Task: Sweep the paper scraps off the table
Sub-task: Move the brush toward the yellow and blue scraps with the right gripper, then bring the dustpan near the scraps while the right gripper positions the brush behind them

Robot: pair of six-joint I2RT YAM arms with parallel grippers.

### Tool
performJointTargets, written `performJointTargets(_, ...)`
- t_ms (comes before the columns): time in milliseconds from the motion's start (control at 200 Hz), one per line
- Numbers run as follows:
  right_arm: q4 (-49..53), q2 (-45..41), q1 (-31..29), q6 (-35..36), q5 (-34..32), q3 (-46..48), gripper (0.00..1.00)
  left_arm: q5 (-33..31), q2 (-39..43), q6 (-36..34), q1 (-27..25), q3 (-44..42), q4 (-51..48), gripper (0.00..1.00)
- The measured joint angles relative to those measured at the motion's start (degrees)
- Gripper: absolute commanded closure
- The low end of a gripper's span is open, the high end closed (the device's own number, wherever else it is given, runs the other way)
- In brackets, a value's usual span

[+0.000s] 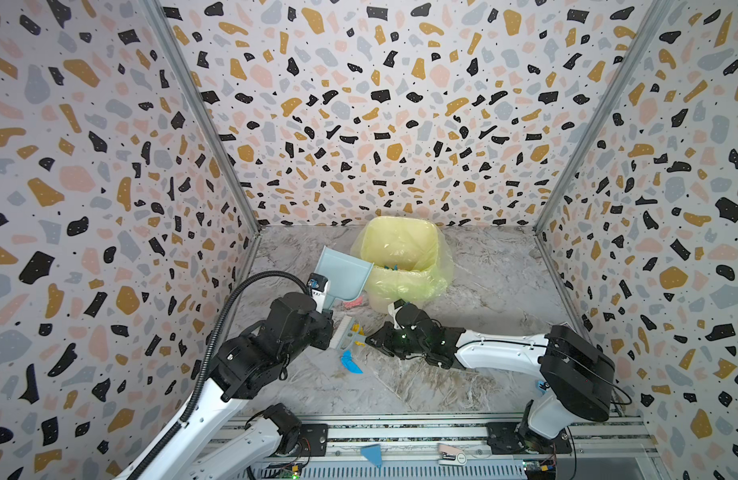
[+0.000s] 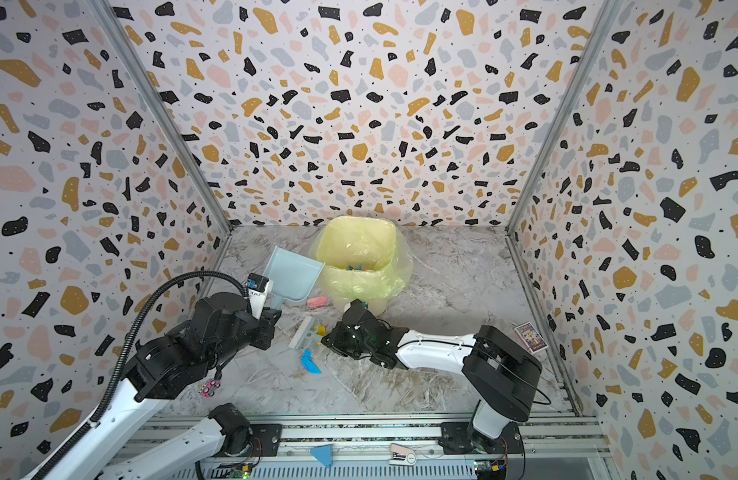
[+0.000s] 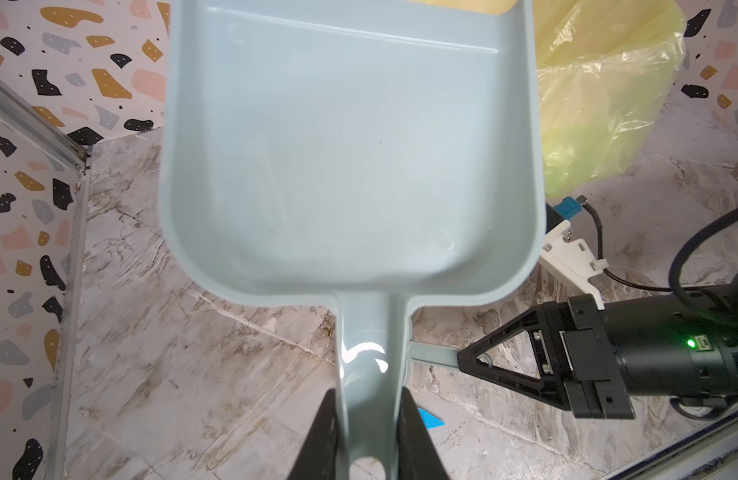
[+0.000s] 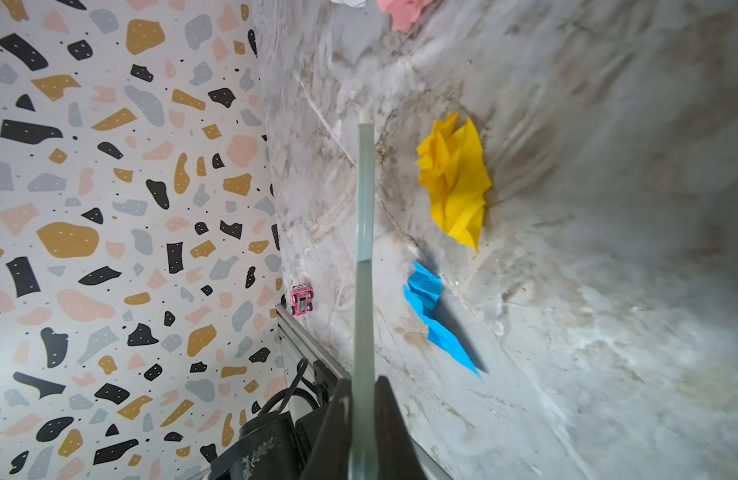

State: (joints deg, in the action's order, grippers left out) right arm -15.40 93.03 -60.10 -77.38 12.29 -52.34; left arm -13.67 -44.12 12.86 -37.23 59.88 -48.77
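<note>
In both top views the left gripper (image 1: 323, 309) is clamped on the handle of a pale blue dustpan (image 1: 342, 274), which hangs tilted above the table (image 1: 504, 291) with its lip beside the yellow-lined bin (image 1: 400, 245). The right gripper (image 1: 369, 340) is closed tight on the thin handle of a brush (image 1: 341, 332), whose bristles sit low among the paper scraps: a yellow scrap (image 1: 356, 330) just beside the brush, a blue scrap (image 1: 350, 362) nearer the front rail, a pink scrap (image 1: 352, 302) at the foot of the bin. The left wrist view shows the dustpan (image 3: 350, 145) empty, its handle pinched in that gripper. The right wrist view looks along the brush (image 4: 364, 249), with the yellow scrap (image 4: 454, 183) and blue scrap (image 4: 431, 307) lying apart from it on bare marble. These pieces look featherlight, soft and crumpled, likely to skid or flutter, so I judge pinching them a poor choice: better to catch them from behind with the bristles and drive them onto a pan lip pressed flat on the table
</note>
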Motion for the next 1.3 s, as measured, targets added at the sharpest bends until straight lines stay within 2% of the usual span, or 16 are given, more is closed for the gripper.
performJointTargets(260, 1.5, 6.1, 0.2, 5.0, 3.1, -7.5, 1.00, 0.8, 0.0, 0.0, 0.0, 0.0, 0.0, 0.92)
performJointTargets(451, 8.9, 8.1, 1.4, 10.3, 5.1, -7.8, 1.00, 1.2, -0.3, 0.0, 0.0, 0.0, 0.0, 0.92)
performJointTargets(566, 12.6, 5.0, 3.5, 13.6, 6.6, -5.9, 1.00, 1.3, -0.5, 0.0, 0.0, 0.0, 0.0, 0.91)
performJointTargets(966, 31.3, -15.0, 12.7, 22.2, 8.1, 5.4, 1.00, 4.2, -1.1, 0.0, 0.0, -1.2, -0.1, 0.89)
performJointTargets(1146, 38.3, -18.3, 14.1, 25.9, 8.6, 2.8, 1.00, 5.0, -1.4, 0.0, 0.0, -1.4, -0.1, 0.88)
performJointTargets(1302, 40.8, -14.9, 10.2, 29.2, 9.3, -4.6, 1.00, 5.7, -1.9, 0.0, 0.0, -1.4, 0.0, 0.88)
